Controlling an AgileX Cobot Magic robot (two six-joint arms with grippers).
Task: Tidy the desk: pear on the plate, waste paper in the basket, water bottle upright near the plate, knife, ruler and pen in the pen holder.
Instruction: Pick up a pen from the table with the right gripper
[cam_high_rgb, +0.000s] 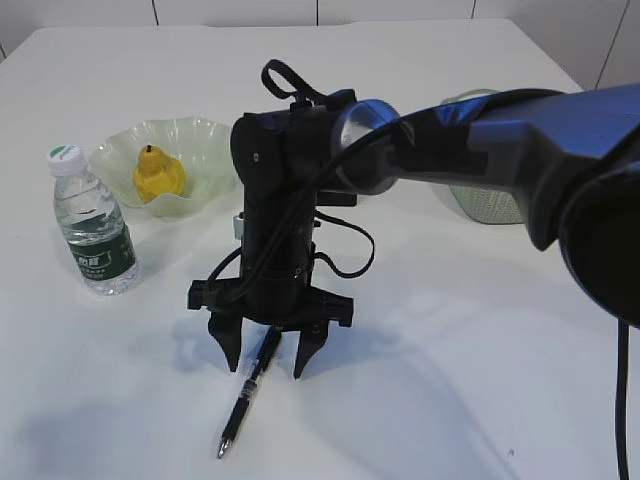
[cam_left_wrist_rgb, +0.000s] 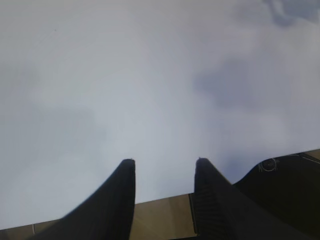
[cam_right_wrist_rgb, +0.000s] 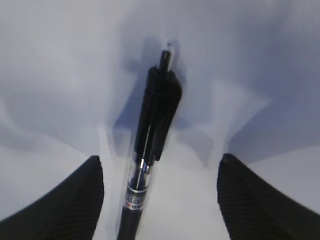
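Observation:
A black pen (cam_high_rgb: 245, 395) lies on the white desk (cam_high_rgb: 450, 350), tip toward the front edge. My right gripper (cam_high_rgb: 268, 362) points down over its upper end, open, a finger on either side and neither touching it. In the right wrist view the pen (cam_right_wrist_rgb: 152, 135) lies between the spread fingers of that gripper (cam_right_wrist_rgb: 160, 160), closer to the left one. The yellow pear (cam_high_rgb: 158, 175) sits on the pale green plate (cam_high_rgb: 205, 150). The water bottle (cam_high_rgb: 95, 225) stands upright left of the plate. My left gripper (cam_left_wrist_rgb: 165, 161) is open over bare desk, holding nothing. Knife, ruler, waste paper and pen holder are out of view.
The sage-green basket (cam_high_rgb: 490, 205) stands at the back right, mostly hidden behind my right arm, which crosses the view from the right. A small pale object (cam_high_rgb: 240, 225) peeks out behind the gripper's wrist.

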